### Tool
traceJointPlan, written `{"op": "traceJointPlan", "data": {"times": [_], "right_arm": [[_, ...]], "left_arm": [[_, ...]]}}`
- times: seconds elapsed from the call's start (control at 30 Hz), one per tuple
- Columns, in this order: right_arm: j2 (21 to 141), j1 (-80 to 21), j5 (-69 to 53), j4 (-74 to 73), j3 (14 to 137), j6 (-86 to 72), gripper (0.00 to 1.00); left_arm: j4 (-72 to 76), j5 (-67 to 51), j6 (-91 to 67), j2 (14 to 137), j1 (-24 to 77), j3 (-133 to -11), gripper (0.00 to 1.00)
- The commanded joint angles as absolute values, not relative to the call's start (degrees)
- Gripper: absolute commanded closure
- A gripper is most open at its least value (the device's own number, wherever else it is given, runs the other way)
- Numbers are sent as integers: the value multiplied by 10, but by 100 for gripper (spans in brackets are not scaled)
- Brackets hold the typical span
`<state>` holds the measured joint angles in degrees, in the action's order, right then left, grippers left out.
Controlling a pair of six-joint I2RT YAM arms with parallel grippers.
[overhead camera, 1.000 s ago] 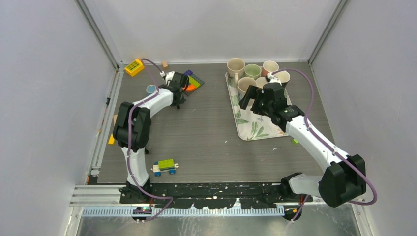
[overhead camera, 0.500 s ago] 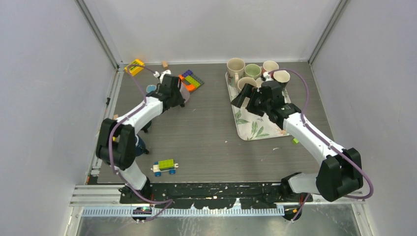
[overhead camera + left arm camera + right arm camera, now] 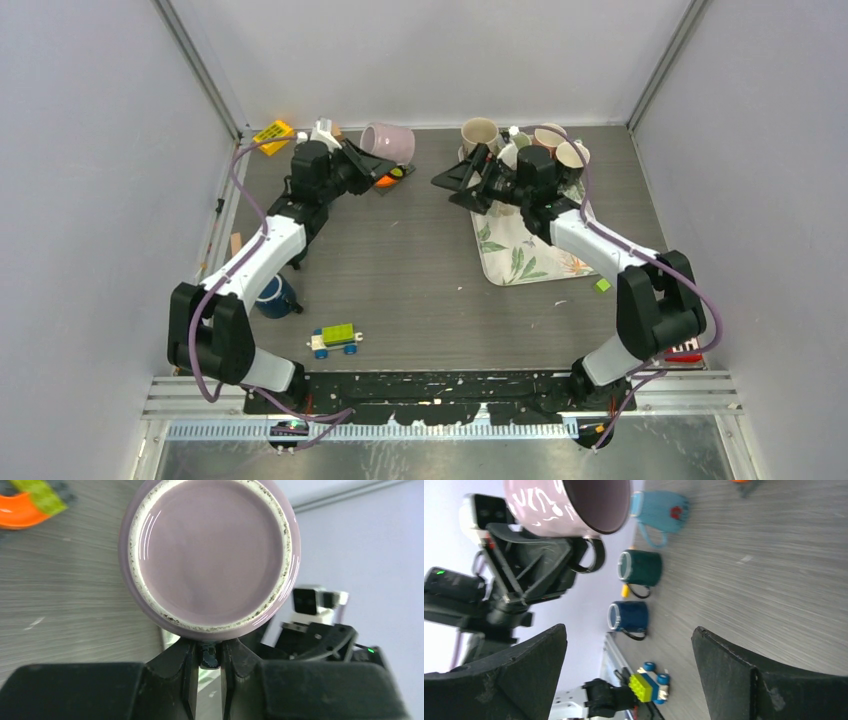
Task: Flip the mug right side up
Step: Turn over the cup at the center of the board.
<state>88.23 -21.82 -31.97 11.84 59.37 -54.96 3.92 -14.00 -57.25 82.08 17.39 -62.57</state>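
Lilac mug (image 3: 210, 555) sits clamped by its handle in left pincer (image 3: 207, 652); right pincer (image 3: 628, 635) stands wide apart.

The dark wood-grain table (image 3: 420, 285) carries a floral tray (image 3: 515, 258), a navy mug (image 3: 275, 298), a brick toy car (image 3: 335, 340) and a yellow block (image 3: 272, 131)

No legible text, label, brand, number or sign found in any view. The pink mug (image 3: 559, 505) carries white squiggles on its side, apparently decoration rather than lettering. The light blue mug (image 3: 661, 510) bears a small red mark, too blurred to read. The tray (image 3: 510, 262) shows a leaf print only.
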Motion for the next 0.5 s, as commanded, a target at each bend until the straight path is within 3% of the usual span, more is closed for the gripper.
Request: {"op": "traceJointPlan", "data": {"times": [0.0, 0.1, 0.27, 0.47], "right_arm": [[903, -233, -410, 306, 637, -649, 3], [927, -243, -424, 367, 651, -688, 8], [956, -255, -430, 404, 677, -721, 26], [978, -258, -437, 424, 702, -746, 40]], "left_arm": [[236, -258, -664, 788, 170, -624, 100], [269, -279, -686, 789, 170, -620, 100], [330, -306, -729, 797, 170, -608, 100], [385, -333, -764, 814, 170, -598, 100]]}}
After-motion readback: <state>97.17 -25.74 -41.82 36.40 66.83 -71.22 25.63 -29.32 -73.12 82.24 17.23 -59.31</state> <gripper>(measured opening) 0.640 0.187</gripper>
